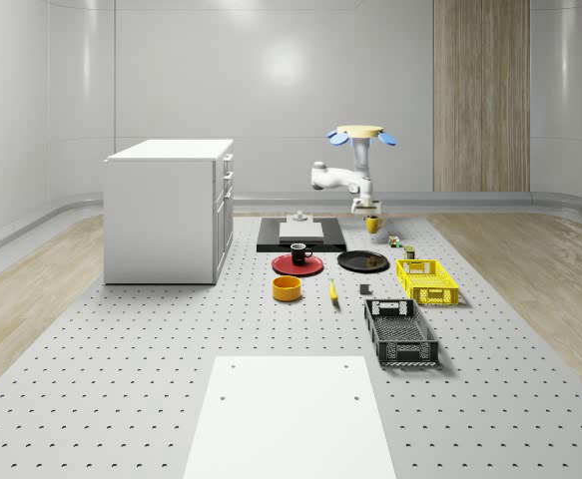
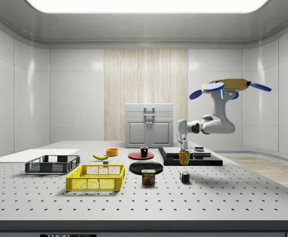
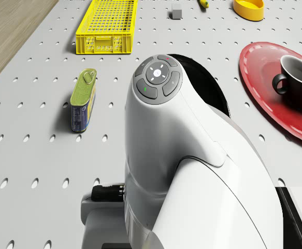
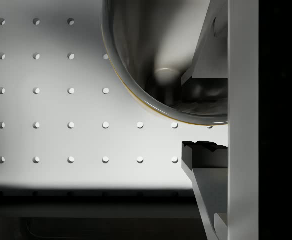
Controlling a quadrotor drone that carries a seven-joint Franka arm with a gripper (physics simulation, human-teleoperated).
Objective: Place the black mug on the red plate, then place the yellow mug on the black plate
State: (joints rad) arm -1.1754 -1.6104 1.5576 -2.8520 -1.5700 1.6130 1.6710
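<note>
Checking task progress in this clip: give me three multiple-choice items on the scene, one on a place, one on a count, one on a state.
1. The black mug stands: A on the red plate; B on the cabinet; C on the floor.
2. Crates on the table: A one; B two; C four.
3. The yellow mug is: A lying in a crate; B on the black plate; C held by the jaws.

Answers: 1 A, it sits upright on that plate. 2 B, one yellow crate, one black crate. 3 C, the jaws pinch its wall, with the drone hovering above the table.
</note>
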